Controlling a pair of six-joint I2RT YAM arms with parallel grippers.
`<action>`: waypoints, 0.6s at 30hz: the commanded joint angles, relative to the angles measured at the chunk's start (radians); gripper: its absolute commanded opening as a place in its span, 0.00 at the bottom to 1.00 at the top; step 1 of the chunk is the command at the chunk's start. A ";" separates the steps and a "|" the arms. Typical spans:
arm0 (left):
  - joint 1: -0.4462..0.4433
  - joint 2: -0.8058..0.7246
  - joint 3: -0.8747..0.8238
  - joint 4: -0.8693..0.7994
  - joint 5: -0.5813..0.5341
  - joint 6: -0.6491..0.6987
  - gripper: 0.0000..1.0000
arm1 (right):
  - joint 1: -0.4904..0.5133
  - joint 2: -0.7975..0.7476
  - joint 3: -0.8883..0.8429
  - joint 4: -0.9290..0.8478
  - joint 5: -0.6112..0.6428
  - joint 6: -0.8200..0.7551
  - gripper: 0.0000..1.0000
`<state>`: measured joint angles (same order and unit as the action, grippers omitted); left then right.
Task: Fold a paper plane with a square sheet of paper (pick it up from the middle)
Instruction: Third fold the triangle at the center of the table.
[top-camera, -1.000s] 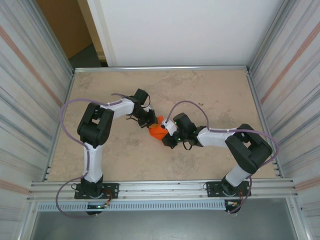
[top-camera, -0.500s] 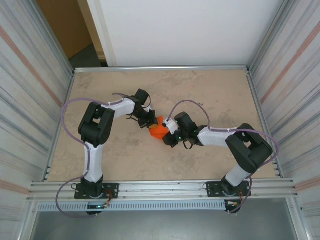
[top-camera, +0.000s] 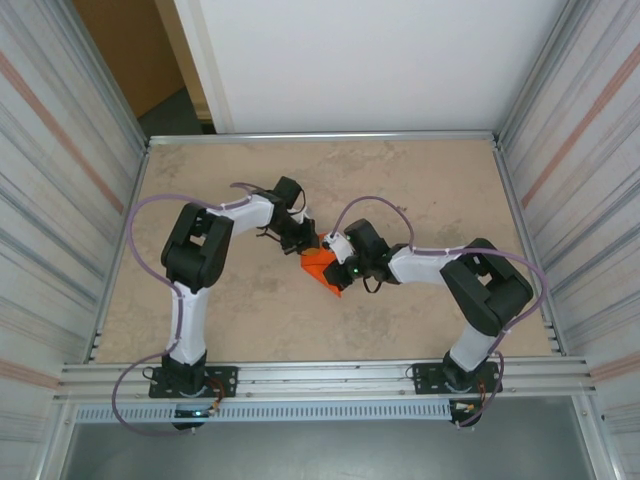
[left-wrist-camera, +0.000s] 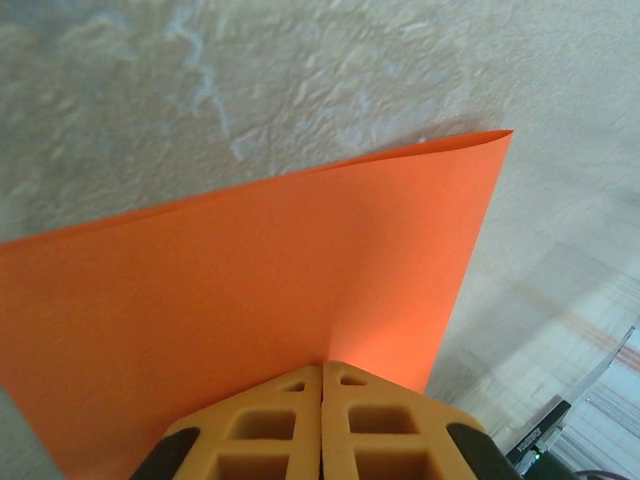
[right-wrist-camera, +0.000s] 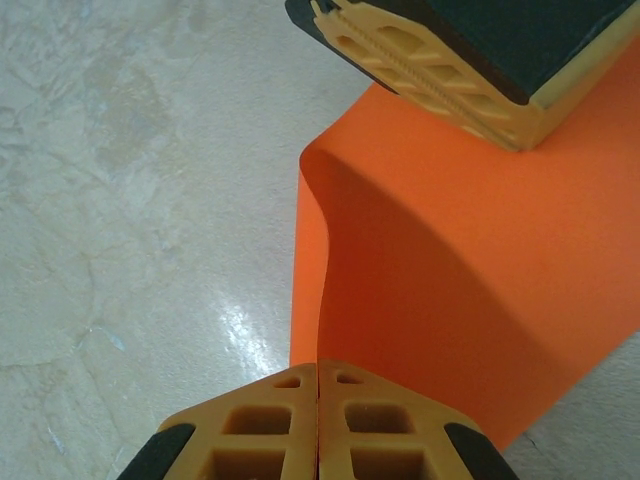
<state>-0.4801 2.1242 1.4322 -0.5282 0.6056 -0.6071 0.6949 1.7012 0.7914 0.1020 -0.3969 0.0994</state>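
Two arms rise from the near edge, elbows bent, wrists angled inward to meet at the middle of the tabletop (top-camera: 430, 180). The right gripper (top-camera: 337, 274) and left gripper (top-camera: 304, 244) face each other. Each has its jaws pressed together, pinching opposite sides of the orange sheet of paper (top-camera: 321, 267), which bows between them in a smooth curve.

Square sheet of paper (left-wrist-camera: 250, 290): thin orange paper, matt, smooth, no print. Left gripper fingers (left-wrist-camera: 260, 430): moulded yellow-orange plastic, lattice-cut, dull finish, black edging. Table (right-wrist-camera: 120, 200): mottled beige, stone-look, faint sheen under glare. Front rail (top-camera: 330, 375): brushed metal.
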 joint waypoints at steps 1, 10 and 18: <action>-0.009 0.042 0.017 -0.037 0.002 0.043 0.07 | -0.008 0.020 0.032 -0.035 0.001 0.029 0.06; -0.010 0.047 0.023 -0.037 0.010 0.053 0.07 | -0.012 0.049 0.057 -0.056 -0.004 0.044 0.06; -0.011 0.045 0.018 -0.036 0.010 0.053 0.07 | -0.016 0.062 0.064 -0.064 0.011 0.055 0.06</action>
<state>-0.4801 2.1342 1.4425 -0.5278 0.6205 -0.5751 0.6891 1.7466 0.8268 0.0647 -0.3939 0.1280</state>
